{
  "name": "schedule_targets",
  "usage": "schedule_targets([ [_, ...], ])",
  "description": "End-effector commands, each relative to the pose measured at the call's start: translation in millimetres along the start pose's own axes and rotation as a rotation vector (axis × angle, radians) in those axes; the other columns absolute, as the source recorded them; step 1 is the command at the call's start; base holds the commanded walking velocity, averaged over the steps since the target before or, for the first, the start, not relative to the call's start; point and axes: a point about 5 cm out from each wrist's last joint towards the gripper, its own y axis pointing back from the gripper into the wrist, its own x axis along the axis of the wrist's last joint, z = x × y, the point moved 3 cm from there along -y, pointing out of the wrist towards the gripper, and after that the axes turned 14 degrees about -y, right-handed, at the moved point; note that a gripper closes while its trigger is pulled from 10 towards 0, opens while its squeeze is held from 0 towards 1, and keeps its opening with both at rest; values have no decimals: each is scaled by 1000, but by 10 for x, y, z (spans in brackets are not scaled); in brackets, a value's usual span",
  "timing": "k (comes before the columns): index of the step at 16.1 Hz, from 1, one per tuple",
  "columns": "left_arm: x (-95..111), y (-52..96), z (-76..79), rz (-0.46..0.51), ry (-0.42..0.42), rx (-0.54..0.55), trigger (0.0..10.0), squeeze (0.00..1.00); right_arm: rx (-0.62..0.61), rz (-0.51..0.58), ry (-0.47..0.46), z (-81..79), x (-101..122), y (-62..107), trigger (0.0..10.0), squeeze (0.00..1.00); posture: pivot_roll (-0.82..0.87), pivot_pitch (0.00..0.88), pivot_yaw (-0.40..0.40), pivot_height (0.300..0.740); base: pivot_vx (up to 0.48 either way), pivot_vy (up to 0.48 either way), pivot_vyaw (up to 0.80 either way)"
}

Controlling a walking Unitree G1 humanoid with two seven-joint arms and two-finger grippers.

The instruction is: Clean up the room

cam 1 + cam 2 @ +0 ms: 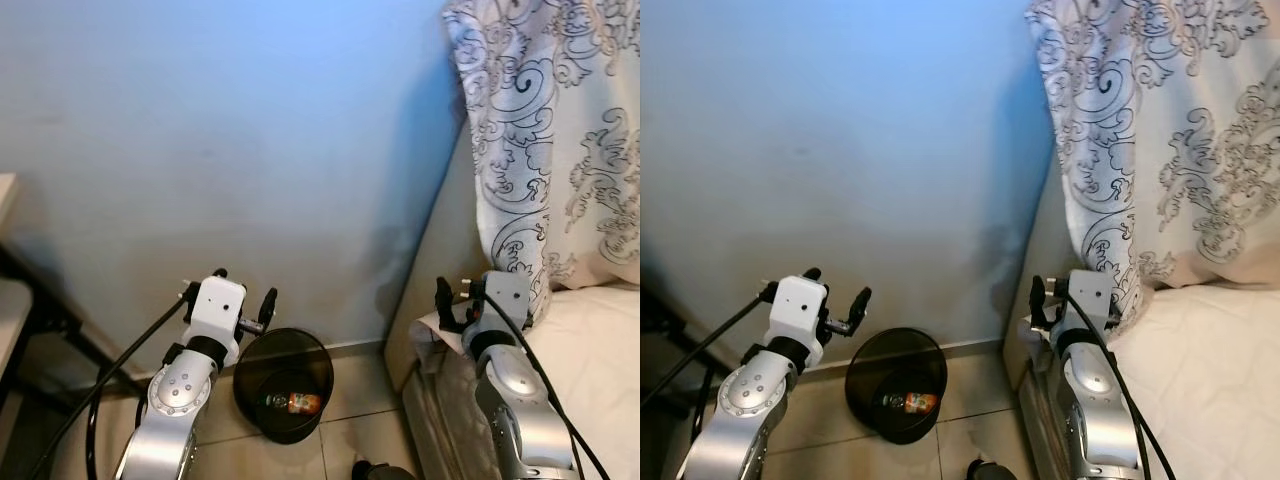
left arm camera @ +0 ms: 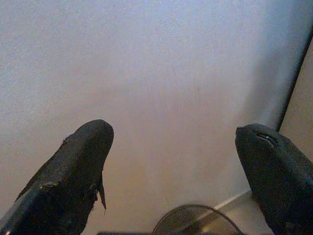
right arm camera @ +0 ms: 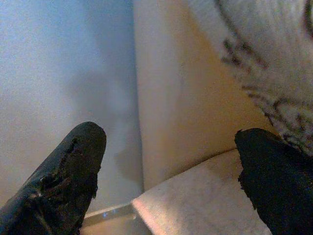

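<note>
A black round bin [image 1: 252,398] stands on the tiled floor against the blue wall. Inside it lies a small bottle with an orange and red label [image 1: 299,403]. My left gripper [image 1: 245,290] is raised just above the bin's left rim, open, with nothing between its fingers. My right gripper [image 3: 171,147] hovers over the near corner of the bed [image 1: 600,350], facing the wall and the beige headboard [image 3: 176,98]. It is open and holds nothing.
A patterned white and grey curtain hangs down at the head of the bed. A table edge and dark legs [image 1: 20,300] stand at the far left. A dark object [image 1: 375,470] lies on the floor by the bed's base.
</note>
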Motion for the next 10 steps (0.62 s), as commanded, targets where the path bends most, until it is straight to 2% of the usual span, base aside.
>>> schedule_targets([
  [1,-9,23,-40,-11,-13,9,10000,0,12,-15,12,-6,1,28,10000,1000,35,0,38,740,0,0,-750],
  [2,-18,31,-29,-15,-24,-7,10000,0,146,-67,45,-165,-52,52,10000,1000,35,0,38,740,0,0,-738],
  [3,-29,43,-23,-18,-41,-34,10000,0,322,-181,104,-353,-190,124,10000,1000,42,0,44,740,0,0,-738],
  [4,-54,72,9,-19,-74,-109,10000,0,519,-281,138,-504,-279,265,10000,1000,47,0,48,740,0,0,-719],
  [5,-72,107,38,-18,-99,-179,10000,0,642,-320,141,-562,-271,367,10000,1000,47,0,48,740,0,0,-700],
  [7,-72,157,36,-10,-108,-245,10000,0,720,-353,142,-523,-221,445,10000,1000,54,0,46,740,0,0,-687],
  [10,-62,215,-22,-1,-99,-288,10000,0,744,-407,194,-258,-153,552,10000,1000,57,0,53,740,0,0,-656],
])
